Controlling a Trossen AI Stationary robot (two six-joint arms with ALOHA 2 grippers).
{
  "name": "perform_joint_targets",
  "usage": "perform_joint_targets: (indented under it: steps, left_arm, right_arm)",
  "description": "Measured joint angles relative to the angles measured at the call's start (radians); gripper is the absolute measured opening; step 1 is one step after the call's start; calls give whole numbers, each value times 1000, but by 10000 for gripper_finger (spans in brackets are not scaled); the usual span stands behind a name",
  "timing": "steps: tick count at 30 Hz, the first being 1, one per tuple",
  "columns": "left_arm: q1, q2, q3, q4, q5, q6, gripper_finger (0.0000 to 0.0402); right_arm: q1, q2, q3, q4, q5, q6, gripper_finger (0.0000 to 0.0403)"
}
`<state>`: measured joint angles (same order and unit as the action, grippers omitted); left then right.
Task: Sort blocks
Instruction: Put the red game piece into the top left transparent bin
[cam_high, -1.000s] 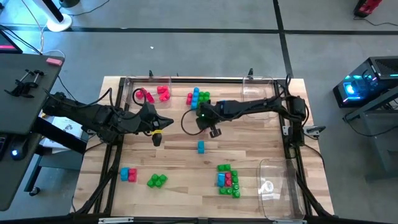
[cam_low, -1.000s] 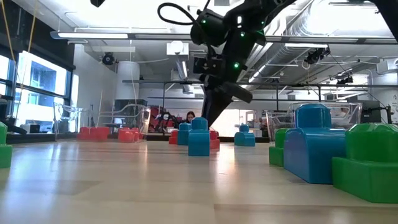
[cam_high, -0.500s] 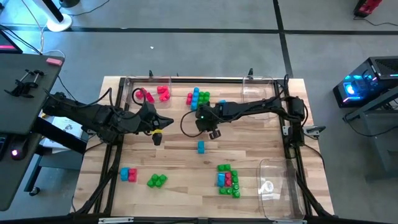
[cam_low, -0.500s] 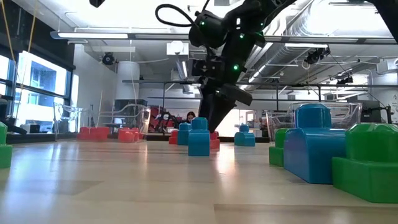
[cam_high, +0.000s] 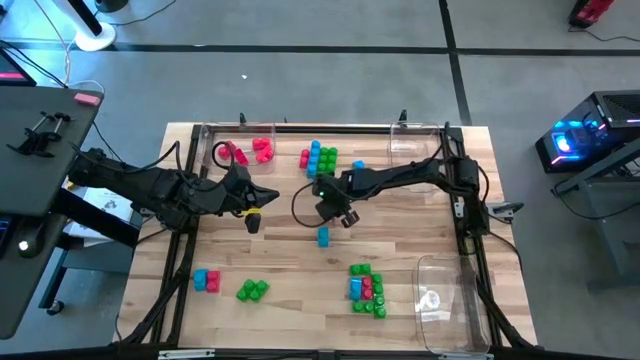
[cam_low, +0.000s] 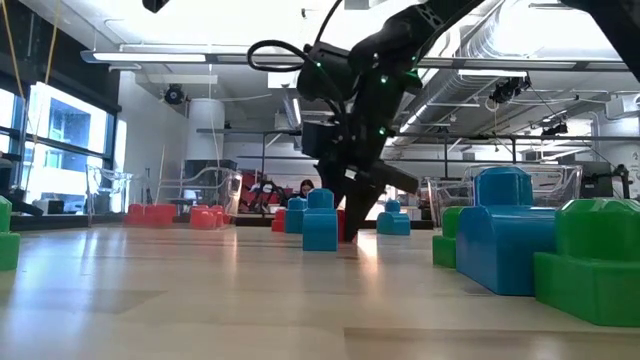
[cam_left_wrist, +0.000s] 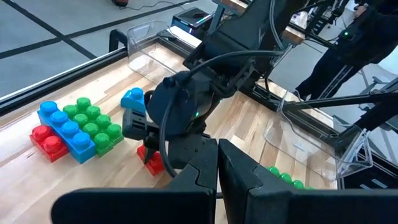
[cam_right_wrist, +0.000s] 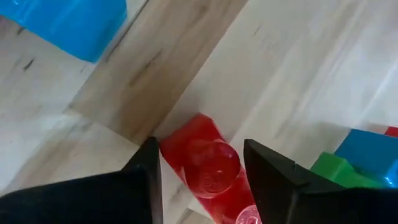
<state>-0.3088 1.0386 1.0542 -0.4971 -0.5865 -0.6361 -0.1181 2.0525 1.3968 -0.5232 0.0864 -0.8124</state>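
Lying between right hand (cam_right_wrist: 202, 180) fingers: red block (cam_right_wrist: 208, 165).

The wooden surface (cam_high: 290, 270) serves as the landmark. A clear plastic tray (cam_high: 442, 300) lies at its near right corner. A second clear tray (cam_high: 415, 142) lies at its far right corner. A dark desk (cam_high: 35, 150) stands left of the surface. A device with blue lights (cam_high: 575, 140) stands to its right.

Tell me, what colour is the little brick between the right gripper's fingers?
Red. The brick sits between the open right gripper fingers, clearest in the right wrist view.
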Motion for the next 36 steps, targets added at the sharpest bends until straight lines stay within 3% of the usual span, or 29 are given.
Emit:
perform_joint_targets:
  steps: [5, 10, 16, 20, 28, 33, 36]
  left_arm:
    - [0, 0, 0, -2, 5, -3, 0]
    - [0, 0, 0, -4, 6, -8, 0]
    - [0, 0, 0, -5, 7, 1, 0]
    - [0, 0, 0, -7, 8, 11, 0]
    - [0, 0, 0, -28, 8, 11, 0]
    - [0, 0, 0, -38, 8, 12, 0]
    - [0, 0, 0, -38, 8, 12, 0]
  right_arm:
    - [-1, 3, 2, -41, -11, 72, 133]
    - [-6, 1, 0, -70, -88, 320, 133]
    - [-9, 8, -5, 3, -327, 625, 132]
    - [-16, 7, -5, 82, -453, 735, 132]
    - [-67, -63, -5, 65, -435, 673, 132]
    - [-91, -126, -3, -63, -414, 500, 134]
    - [-68, -131, -3, -138, -332, 368, 142]
